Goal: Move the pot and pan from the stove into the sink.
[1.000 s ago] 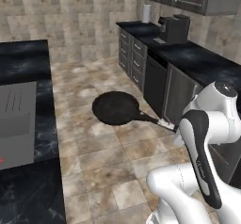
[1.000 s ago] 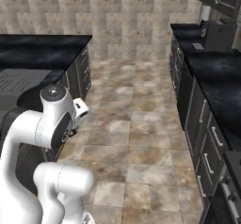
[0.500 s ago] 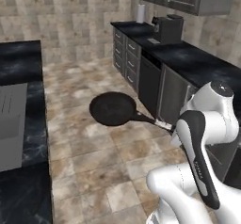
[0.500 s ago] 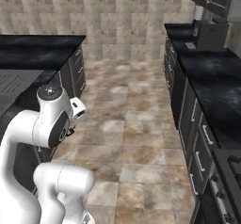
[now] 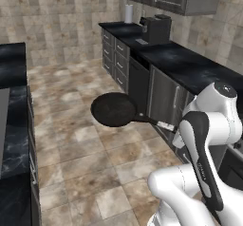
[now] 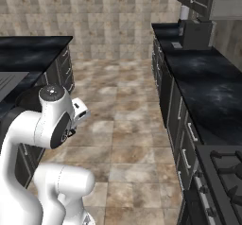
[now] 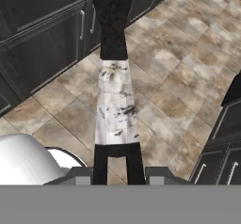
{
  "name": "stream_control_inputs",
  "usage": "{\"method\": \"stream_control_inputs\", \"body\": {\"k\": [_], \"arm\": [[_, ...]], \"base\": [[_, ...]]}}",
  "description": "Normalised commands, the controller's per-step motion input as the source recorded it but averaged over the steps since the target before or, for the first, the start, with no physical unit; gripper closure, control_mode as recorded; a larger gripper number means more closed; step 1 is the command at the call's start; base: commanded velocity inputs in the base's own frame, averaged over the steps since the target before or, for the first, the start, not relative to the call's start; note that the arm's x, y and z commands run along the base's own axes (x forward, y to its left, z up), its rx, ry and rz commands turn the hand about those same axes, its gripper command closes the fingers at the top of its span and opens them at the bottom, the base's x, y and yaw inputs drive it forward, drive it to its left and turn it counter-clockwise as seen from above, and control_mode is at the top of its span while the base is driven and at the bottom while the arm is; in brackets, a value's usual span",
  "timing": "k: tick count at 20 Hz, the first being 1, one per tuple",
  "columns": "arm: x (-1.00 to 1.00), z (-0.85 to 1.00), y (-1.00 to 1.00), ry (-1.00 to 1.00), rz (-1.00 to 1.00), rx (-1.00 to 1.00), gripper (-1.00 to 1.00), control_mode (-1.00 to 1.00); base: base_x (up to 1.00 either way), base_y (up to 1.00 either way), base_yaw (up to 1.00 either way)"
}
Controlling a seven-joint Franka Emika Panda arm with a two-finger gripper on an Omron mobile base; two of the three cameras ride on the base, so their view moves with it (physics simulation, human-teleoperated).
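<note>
Pan (image 5: pixel 113 109) carried in mid-air above the tiled floor (image 5: pixel 80 139), held by its handle.

Largest item first: the black marbled counter (image 5: pixel 187 66) runs along the right wall over dark cabinets, with a dark appliance (image 5: pixel 156 29) standing on it at the far end. A corner of the stove (image 6: pixel 222 172) shows at the lower right of the right base view, its grates bare where visible. The sink (image 5: pixel 2 125) edge sits at the far left of the left base view, well apart from the pan. The pincer (image 7: pixel 117 164) is clamped on the black end of the pan's straight handle, one finger (image 7: pixel 100 164) either side.
</note>
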Motion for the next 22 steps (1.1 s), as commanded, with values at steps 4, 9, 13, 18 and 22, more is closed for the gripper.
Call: {"method": "stream_control_inputs", "body": {"k": [4,9,13,18,22], "arm": [[0.00,0.00,0.00,0.00,0.00,0.00,1.00,1.00],[0.00,0.00,0.00,0.00,0.00,0.00,1.00,1.00],[0.00,0.00,0.00,0.00,0.00,0.00,1.00,1.00],[0.00,0.00,0.00,0.00,0.00,0.00,1.00,1.00],[0.00,0.00,0.00,0.00,0.00,0.00,1.00,1.00]], "base": [[0.67,0.09,-0.03],[0.89,0.19,-0.05],[0.92,0.24,-0.05],[0.84,0.25,-0.06],[0.65,0.19,-0.04]]}}
